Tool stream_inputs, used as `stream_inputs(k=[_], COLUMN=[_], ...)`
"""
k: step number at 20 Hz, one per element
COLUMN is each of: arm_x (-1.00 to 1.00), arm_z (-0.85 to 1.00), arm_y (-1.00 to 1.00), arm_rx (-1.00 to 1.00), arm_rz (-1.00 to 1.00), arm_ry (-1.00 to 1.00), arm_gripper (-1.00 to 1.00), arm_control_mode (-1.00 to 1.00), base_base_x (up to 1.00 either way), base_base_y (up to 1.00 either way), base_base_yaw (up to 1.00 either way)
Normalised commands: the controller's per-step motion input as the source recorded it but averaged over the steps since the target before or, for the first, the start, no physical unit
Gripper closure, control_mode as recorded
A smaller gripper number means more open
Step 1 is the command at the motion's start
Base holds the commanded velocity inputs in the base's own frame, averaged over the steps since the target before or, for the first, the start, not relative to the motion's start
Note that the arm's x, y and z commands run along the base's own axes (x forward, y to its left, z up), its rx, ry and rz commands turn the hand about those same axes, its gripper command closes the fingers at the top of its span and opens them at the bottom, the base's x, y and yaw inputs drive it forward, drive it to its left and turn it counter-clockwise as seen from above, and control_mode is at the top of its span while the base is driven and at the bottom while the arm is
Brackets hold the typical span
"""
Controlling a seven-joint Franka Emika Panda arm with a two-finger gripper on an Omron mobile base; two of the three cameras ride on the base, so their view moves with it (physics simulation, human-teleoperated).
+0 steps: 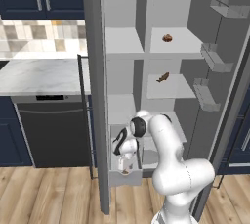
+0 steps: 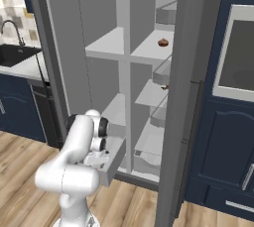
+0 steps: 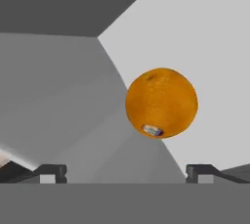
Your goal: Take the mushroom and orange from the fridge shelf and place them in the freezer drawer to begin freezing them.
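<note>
elongated dark brown piece (image 1: 163,77) on middle shelf, dishwasher (image 1: 53,130), marble counter (image 1: 34,74)

The left base view looks from behind the robot's left side, forward and down at the open fridge (image 1: 161,71). The right base view looks from behind its right side at the same fridge (image 2: 124,72), more from the side. Both see the top shelf (image 1: 185,47) (image 2: 149,48) and the pulled-out drawer (image 1: 124,175) (image 2: 111,164). The hand view sits very near, looking into a grey corner with the orange (image 3: 161,102) close up.
</note>
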Motion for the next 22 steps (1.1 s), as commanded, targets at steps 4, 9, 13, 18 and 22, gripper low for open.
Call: stream_inputs(k=[4,9,13,18,22], arm_x=[-1.0,-0.44,0.02,0.0,0.0], arm_z=[0.08,0.72,1.0,1.0,1.0], arm_y=[0.0,-0.07,-0.08,-0.05,-0.01], arm_rx=[0.0,0.0,0.0,0.0,0.0], arm_rz=[0.0,0.0,0.0,0.0,0.0], arm_ry=[-0.15,-0.21,-0.21,-0.2,-0.14], arm_gripper=[-1.0,-1.0,-1.0,-1.0,-1.0], arm_control_mode=[-1.0,-1.0,-1.0,-1.0,-1.0], base_base_x=[0.0,0.0,0.0,0.0,0.0], base_base_y=[0.0,0.0,0.0,0.0,0.0], base_base_yaw=[0.0,0.0,0.0,0.0,0.0])
